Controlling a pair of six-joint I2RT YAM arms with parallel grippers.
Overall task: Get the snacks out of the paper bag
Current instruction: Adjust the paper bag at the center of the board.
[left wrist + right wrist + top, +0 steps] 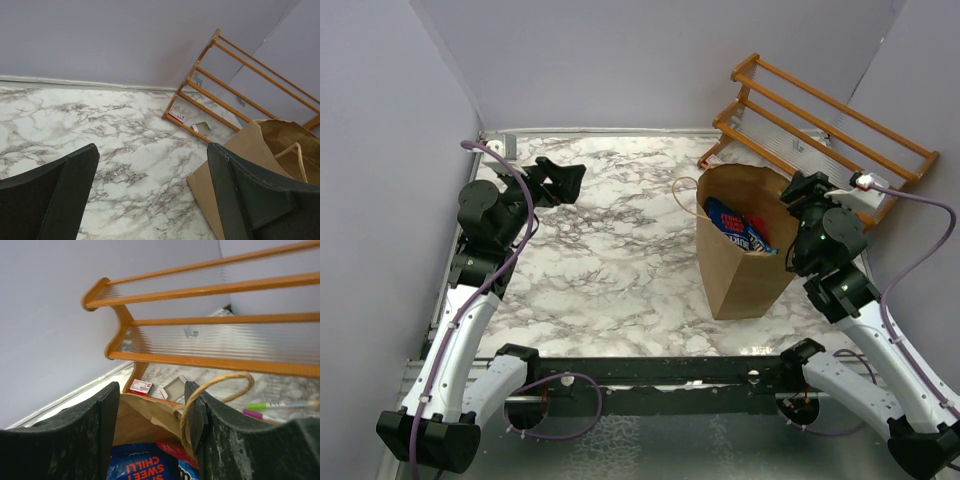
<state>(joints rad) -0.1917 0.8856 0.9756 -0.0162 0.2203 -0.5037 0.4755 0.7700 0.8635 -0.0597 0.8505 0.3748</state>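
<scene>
The brown paper bag (745, 260) stands upright at the right of the marble table, mouth open. Blue snack packets (735, 226) with white and red print stick up inside it. My right gripper (798, 190) is open and hovers over the bag's right rim. In the right wrist view its jaws stand apart over the bag's mouth (145, 412), with a blue packet (145, 465) and a red one (172, 450) below, and a loop handle (215, 385) across the right finger. My left gripper (560, 180) is open and empty at the far left, above the table; the bag (260, 150) shows to its right.
A wooden slatted rack (820, 125) lies tilted behind the bag at the back right, against the wall. Small cards (141, 386) and coloured pens (280, 405) lie by the rack. Purple-grey walls enclose the table on three sides.
</scene>
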